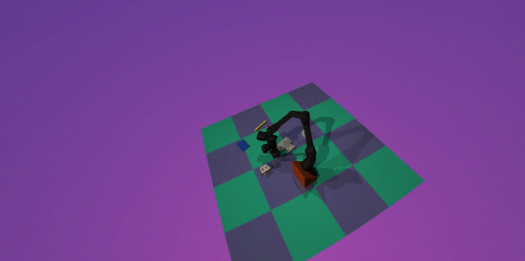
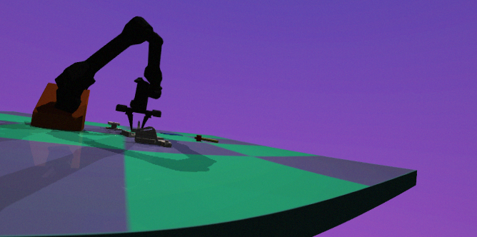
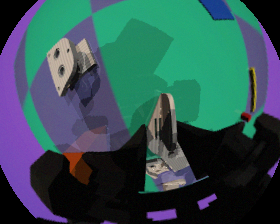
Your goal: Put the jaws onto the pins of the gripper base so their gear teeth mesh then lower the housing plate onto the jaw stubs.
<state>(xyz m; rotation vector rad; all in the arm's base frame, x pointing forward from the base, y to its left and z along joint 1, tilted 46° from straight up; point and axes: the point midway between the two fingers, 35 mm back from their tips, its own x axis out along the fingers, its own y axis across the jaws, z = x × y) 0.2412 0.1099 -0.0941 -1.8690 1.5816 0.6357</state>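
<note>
My gripper (image 2: pixel 138 128) (image 3: pixel 157 124) points down, its fingers shut on a thin upright beige part, which looks like a jaw (image 3: pixel 163 117). The wrist view shows its slotted face rising between the fingertips. Close by, a grey sloping part (image 1: pixel 285 142) (image 2: pixel 146 135) and a small light part with holes (image 1: pixel 291 148) (image 3: pixel 156 167) lie on the table; I cannot tell which is the base. Apart from them, a beige two-holed plate-like part (image 1: pixel 265 168) (image 2: pixel 113 123) (image 3: pixel 66 56) stands raised; whether it is the housing plate is unclear. The gripper hides the fingertips in the top view.
A blue flat square (image 1: pixel 243 145) (image 3: pixel 218 8) and a yellow bar (image 1: pixel 260 126) (image 2: pixel 210 140) (image 3: pixel 252 90) lie beyond the gripper. A small red block (image 2: pixel 198 138) (image 3: pixel 246 117) is at the bar's end. The orange arm base (image 1: pixel 303 174) (image 2: pixel 58 120) stands behind.
</note>
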